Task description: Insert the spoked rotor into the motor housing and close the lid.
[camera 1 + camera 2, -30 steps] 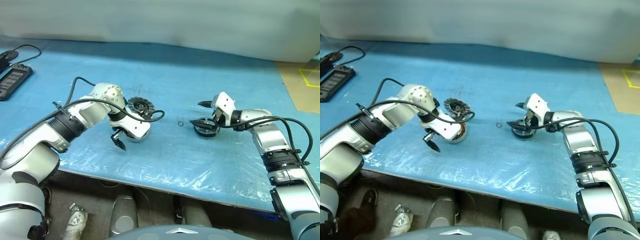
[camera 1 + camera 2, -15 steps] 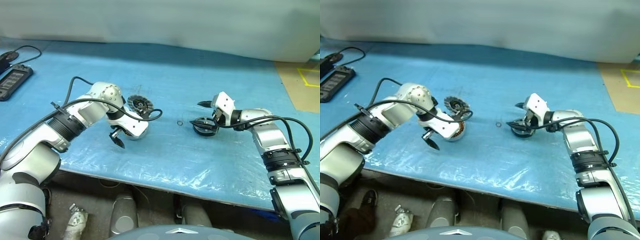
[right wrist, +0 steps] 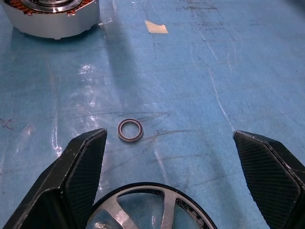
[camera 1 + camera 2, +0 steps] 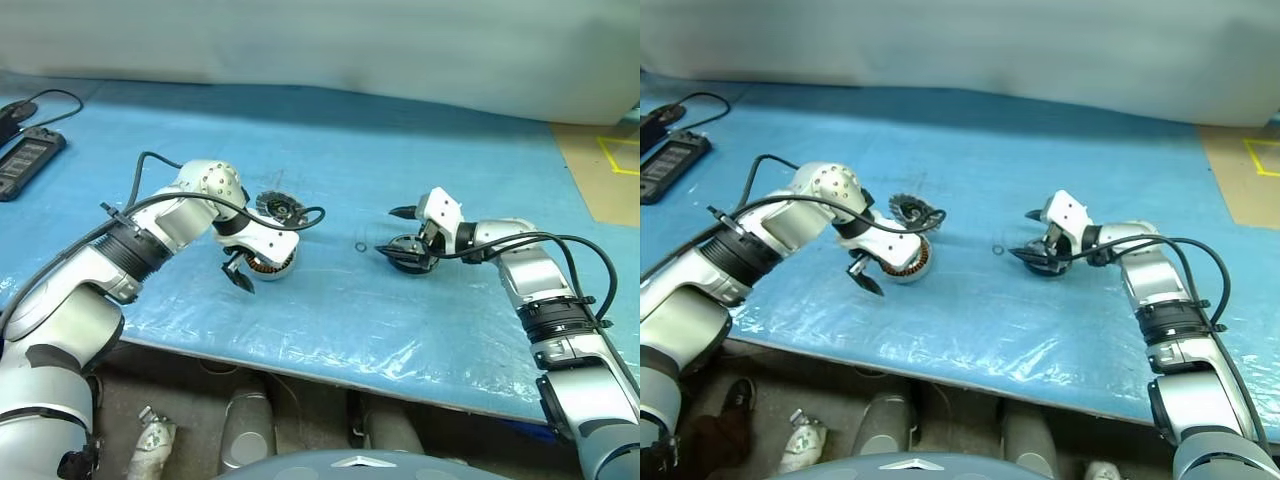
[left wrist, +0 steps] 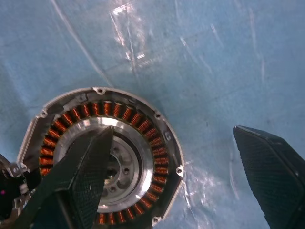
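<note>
Two grippers work over the blue mat (image 4: 340, 130), and both stand with their black fingers spread wide and nothing between them. The left gripper (image 5: 183, 179) points steeply down over the motor housing (image 5: 102, 157); in the left wrist view one finger (image 5: 83, 179) crosses the housing's silver centre while the other finger hangs over bare mat beside it. Whether that finger touches the housing cannot be told. The housing lies flat on the mat, its ring of copper-brown windings facing up, with small screw lugs around its grey rim. In the head views it sits under the left wrist (image 4: 262, 245), partly covered by it. Just behind the left wrist, farther from the robot, lies the grey finned disc (image 4: 279, 208), with a black cable looping past it.

The right gripper (image 3: 171, 174) points forward and slightly down, toward the robot's left. The spoked rotor (image 3: 152, 210) rests on the mat under its near finger, black rim and silver spokes showing, with a gap only towards the other finger. A small black ring (image 3: 130, 130) lies on the mat just ahead of the rotor, between it and the housing. Well apart, at the mat's far left edge, a black device (image 4: 28, 160) with a cable lies flat.
</note>
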